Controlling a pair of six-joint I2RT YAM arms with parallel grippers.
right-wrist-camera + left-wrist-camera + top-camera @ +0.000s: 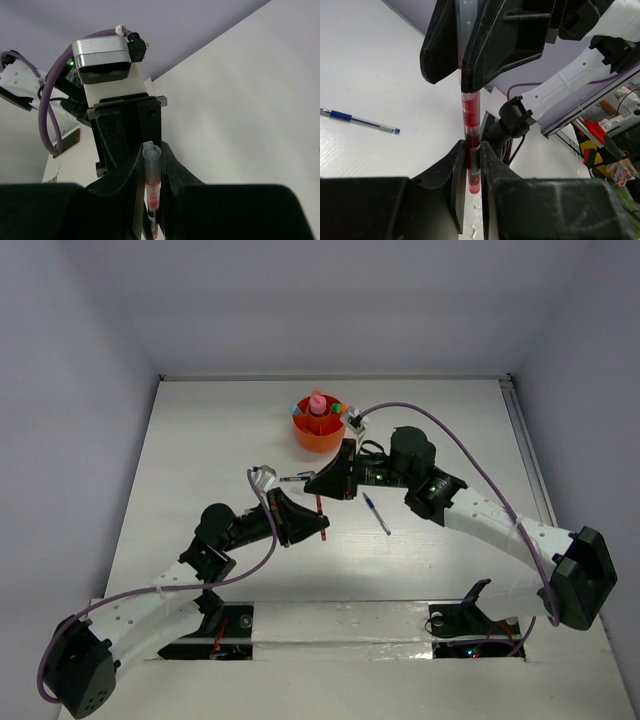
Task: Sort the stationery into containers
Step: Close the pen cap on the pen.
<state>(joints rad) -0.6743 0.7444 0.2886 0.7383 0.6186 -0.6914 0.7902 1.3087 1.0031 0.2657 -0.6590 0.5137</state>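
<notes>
A red pen (321, 512) with a clear cap hangs between both grippers above the table's middle. My left gripper (314, 526) is shut on its red lower end (472, 150). My right gripper (322, 488) is shut on its clear cap end (152, 167). In the left wrist view the right gripper (460, 75) closes on the pen from above. A blue pen (377, 513) lies on the table to the right and also shows in the left wrist view (360, 120). The orange cup (308, 436) stands behind, holding a pink bottle-like piece (317, 403) and small coloured items.
A dark pen (294, 478) lies just left of the right gripper. Purple cables (470, 455) arc over both arms. Grey walls close the table at the back and sides.
</notes>
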